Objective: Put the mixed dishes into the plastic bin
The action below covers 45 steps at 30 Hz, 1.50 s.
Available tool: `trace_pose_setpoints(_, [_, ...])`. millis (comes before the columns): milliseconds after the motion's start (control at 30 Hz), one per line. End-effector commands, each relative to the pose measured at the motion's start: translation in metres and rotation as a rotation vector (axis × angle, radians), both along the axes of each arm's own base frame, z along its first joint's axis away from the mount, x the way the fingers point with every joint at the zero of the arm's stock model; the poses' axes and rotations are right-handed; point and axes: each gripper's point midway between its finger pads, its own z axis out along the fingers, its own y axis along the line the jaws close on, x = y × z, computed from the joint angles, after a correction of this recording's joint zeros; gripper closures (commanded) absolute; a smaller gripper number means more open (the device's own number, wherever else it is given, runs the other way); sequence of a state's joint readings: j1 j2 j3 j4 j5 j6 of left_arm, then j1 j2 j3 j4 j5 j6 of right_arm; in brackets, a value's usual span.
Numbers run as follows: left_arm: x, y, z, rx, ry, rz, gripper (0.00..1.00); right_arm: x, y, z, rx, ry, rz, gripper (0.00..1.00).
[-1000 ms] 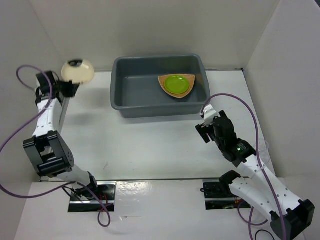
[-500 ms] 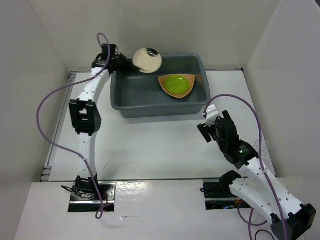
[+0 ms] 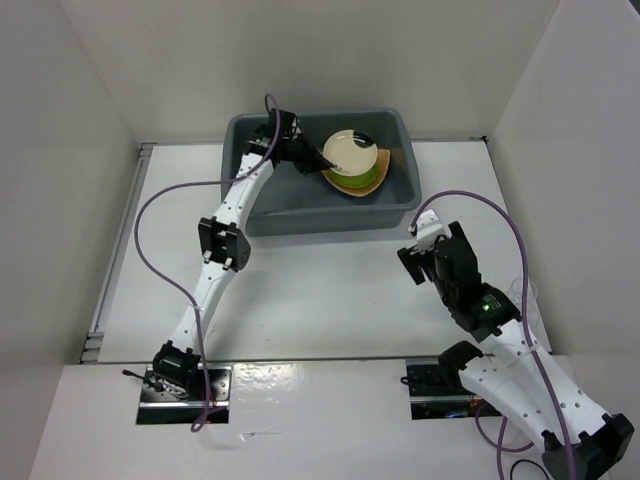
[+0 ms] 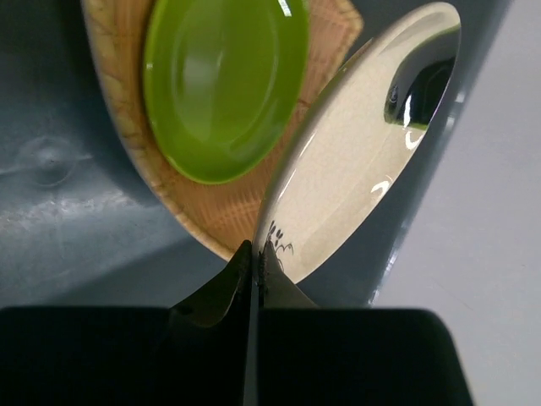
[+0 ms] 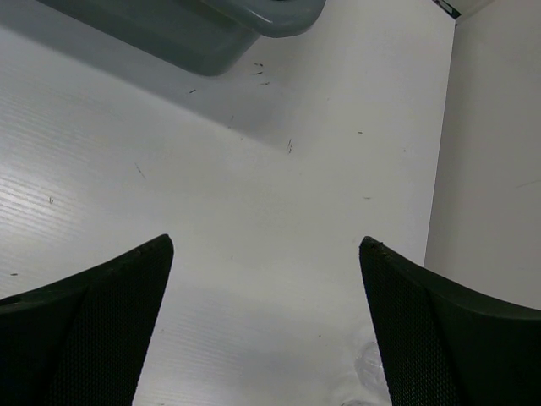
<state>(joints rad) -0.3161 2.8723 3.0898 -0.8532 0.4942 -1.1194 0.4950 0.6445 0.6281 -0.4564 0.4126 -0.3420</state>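
Bin work, saucer in transit.

- Large dark grey rectangular plastic bin [image 3: 250, 205] sat at the far side of the white worktop [image 3: 300, 300].
- Lying in its far right part was a tan wood-grain rounded-triangle plate [image 4: 215, 211]. A shallow lime-green dish [image 4: 224, 76] rested on top of it.
- Left fingers [image 4: 253, 275] were pinched fully shut on the near rim of the small round cream saucer with dark marks [image 4: 355, 169]. They held it steeply tilted over the middle of the plate, inside the bin's walls. Whether its lower edge touched anything, I could not tell.
- Right fingers [image 3: 408, 247] were spread wide and held nothing, hanging over bare worktop in front of the bin's near right corner.
- A tiny clear glass [image 3: 524, 292] seemed to stand at the right edge of the worktop beside the right arm. It was faint, and not yet binned.

Judgement: the step in hand was setting the saucer down.

- Done well, the wrist would roll until the saucer lay nearly flat. It would then sink until the saucer rested on the green dish or on the bin floor just beside it.
- Only then should the fingers part. Dropped from a tilt, the saucer could skate off the glossy dish and clatter against the wall.
- The thin rim grip looked marginal, so slow wrist motion would suit.
- The retreat should go straight up, clear of the flared rim.
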Motion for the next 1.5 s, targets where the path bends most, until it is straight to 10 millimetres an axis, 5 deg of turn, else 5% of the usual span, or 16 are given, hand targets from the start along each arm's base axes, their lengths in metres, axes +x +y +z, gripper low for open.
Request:
trace_pose_setpoints(0, [0.005,-0.005,-0.005,-0.059,0.019,0.006,1.00,0.005,0.001,0.015,0.030,-0.071,-0.017,0.05])
trace_pose_setpoints(133, [0.009,-0.009,-0.039,-0.078,0.074,0.012,1.00,0.005,0.001,0.015,0.030,-0.071,-0.017,0.04])
trace_pose_setpoints(367, [0.023,-0.018,-0.045,-0.158,0.058,0.035,0.97,0.005,-0.001,0.015,0.026,-0.073,-0.025,0.04])
trace_pose_setpoints(500, [0.026,-0.020,-0.033,-0.179,0.025,0.025,0.57,0.005,-0.001,0.017,0.031,-0.081,-0.025,0.04])
trace_pose_setpoints(567, [0.025,-0.019,-0.002,-0.185,-0.034,0.012,0.20,0.005,-0.001,0.017,0.031,-0.081,-0.025,0.04])
trace_pose_setpoints(633, [0.031,-0.004,0.028,-0.178,-0.107,0.023,0.06,0.005,-0.001,0.017,0.031,-0.081,-0.025,0.04])
trace_pose_setpoints(667, [0.029,-0.001,0.070,-0.183,-0.194,0.025,0.00,0.005,-0.001,0.017,0.031,-0.081,-0.025,0.04])
trace_pose_setpoints(733, [0.036,0.029,0.111,-0.132,-0.325,0.056,0.00,0.005,-0.001,0.015,0.026,-0.073,-0.025,0.04])
trace_pose_setpoints(767, [0.025,0.043,0.151,-0.099,-0.385,0.067,0.00,0.006,-0.002,0.009,0.024,-0.059,-0.037,0.04])
trace_pose_setpoints(833, [0.014,0.080,0.162,0.133,-0.450,0.114,0.00,0.008,-0.008,0.007,0.017,-0.058,-0.082,0.03])
trace_pose_setpoints(867, [-0.003,0.098,0.196,0.217,-0.514,0.143,0.00,0.009,-0.010,0.005,0.026,-0.049,-0.098,0.02])
trace_pose_setpoints(1033, [-0.067,0.187,0.207,0.642,-0.427,0.240,0.00,0.020,-0.053,-0.012,-0.014,0.073,-0.293,0.02])
trace_pose_setpoints(1133, [-0.089,0.214,0.234,0.694,-0.464,0.242,0.00,0.029,-0.093,-0.023,-0.035,0.203,-0.431,0.02])
trace_pose_setpoints(1233, [-0.102,0.228,0.260,0.665,-0.506,0.270,0.00,0.042,-0.125,-0.039,-0.059,0.338,-0.522,0.04])
trace_pose_setpoints(1333, [-0.104,0.242,0.261,0.685,-0.480,0.330,0.00,0.053,-0.144,-0.052,-0.116,0.382,-0.569,0.07])
trace_pose_setpoints(1467, [-0.114,0.253,0.236,0.783,-0.346,0.403,0.00,0.047,-0.173,-0.063,-0.173,0.438,-0.672,0.09])
